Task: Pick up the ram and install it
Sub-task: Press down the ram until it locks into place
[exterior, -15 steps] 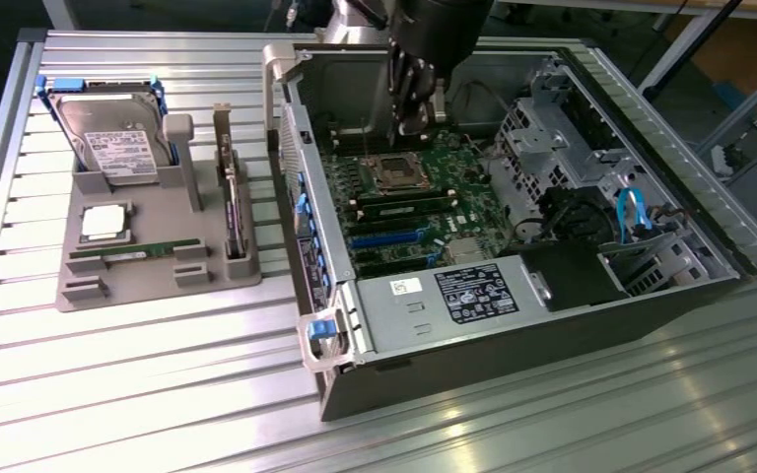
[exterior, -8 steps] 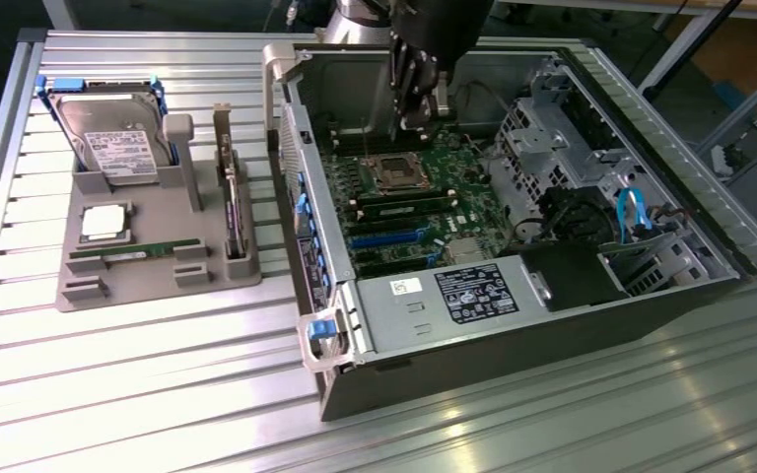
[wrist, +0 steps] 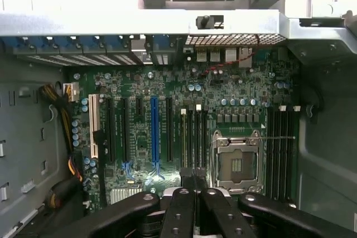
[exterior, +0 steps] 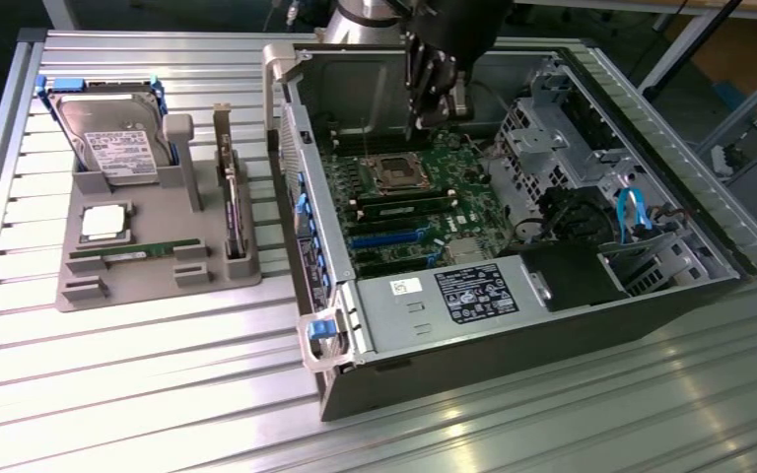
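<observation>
- The ram (exterior: pixel 135 251) lies in the grey holder (exterior: pixel 155 286) on the surface (exterior: pixel 115 394), well apart from the pincer (exterior: pixel 432 113).
- The pincer (wrist: pixel 195 185) hangs clenched and empty over the computer case's (exterior: pixel 511 325) motherboard (wrist: pixel 184 121).

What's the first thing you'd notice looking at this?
The big open computer case with its green motherboard showing. The robot's black claw, shut, reaches down into it at the far end. On the exterior view's left, a gray tray holds spare parts, including a hard drive.

bright overhead light — table glare (case shadowed)
</observation>
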{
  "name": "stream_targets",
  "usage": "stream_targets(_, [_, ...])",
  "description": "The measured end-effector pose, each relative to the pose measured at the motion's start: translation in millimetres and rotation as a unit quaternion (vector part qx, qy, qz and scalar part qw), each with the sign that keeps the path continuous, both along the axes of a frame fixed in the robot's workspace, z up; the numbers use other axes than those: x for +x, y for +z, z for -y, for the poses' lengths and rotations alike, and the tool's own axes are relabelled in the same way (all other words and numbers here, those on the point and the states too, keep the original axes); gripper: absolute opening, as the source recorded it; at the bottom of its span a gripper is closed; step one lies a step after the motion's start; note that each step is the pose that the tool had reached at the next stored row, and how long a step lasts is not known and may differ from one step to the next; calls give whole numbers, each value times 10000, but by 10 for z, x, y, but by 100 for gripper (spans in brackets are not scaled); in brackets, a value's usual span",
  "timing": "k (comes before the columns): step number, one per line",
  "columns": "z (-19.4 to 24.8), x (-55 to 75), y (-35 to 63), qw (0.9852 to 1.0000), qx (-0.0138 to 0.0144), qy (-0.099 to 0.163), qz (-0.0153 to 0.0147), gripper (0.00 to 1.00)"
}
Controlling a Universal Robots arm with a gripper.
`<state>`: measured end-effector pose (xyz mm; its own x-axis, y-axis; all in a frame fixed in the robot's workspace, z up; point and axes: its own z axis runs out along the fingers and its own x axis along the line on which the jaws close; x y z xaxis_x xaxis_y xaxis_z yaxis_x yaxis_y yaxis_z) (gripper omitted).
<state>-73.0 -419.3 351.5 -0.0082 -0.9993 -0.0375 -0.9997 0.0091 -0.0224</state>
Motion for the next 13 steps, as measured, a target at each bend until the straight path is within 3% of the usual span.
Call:
stream_targets(8, [15, 212, 0, 10000, 1, -1, -13, 10])
stream_targets(13, [23, 412, 0, 10000, 0, 0, -26, 10])
